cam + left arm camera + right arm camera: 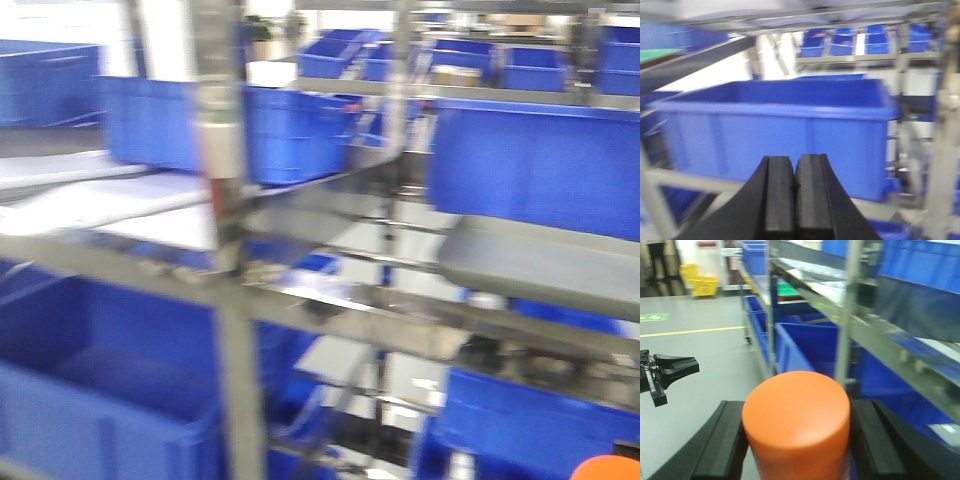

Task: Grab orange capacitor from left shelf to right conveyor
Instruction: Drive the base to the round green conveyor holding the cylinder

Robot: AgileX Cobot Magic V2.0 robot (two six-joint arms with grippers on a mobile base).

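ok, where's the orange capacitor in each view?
Exterior front: orange capacitor, only a sliver in the bottom-right corner.
Left wrist: not in it.
Right wrist: bottom centre, held in the right gripper.
Shared landmark: the blue bins on the steel shelf, visible in all three.

1. The small round-topped orange capacitor [796,420] looks like smooth plastic with a soft satin sheen.
2. The right gripper [797,455] has matt black pads [720,445], plastic or rubber by the look.
3. The left gripper [792,200] shows the same dull black finish.
4. The steel-framed left shelf [238,400] has bright, reflective metal rails.
5. The large blue rectangular bins [780,135] are smooth, faintly glossy plastic.
6. The shallow grey tray [540,265] looks matt.
7. The grey floor [700,355] is smooth with a slight sheen.
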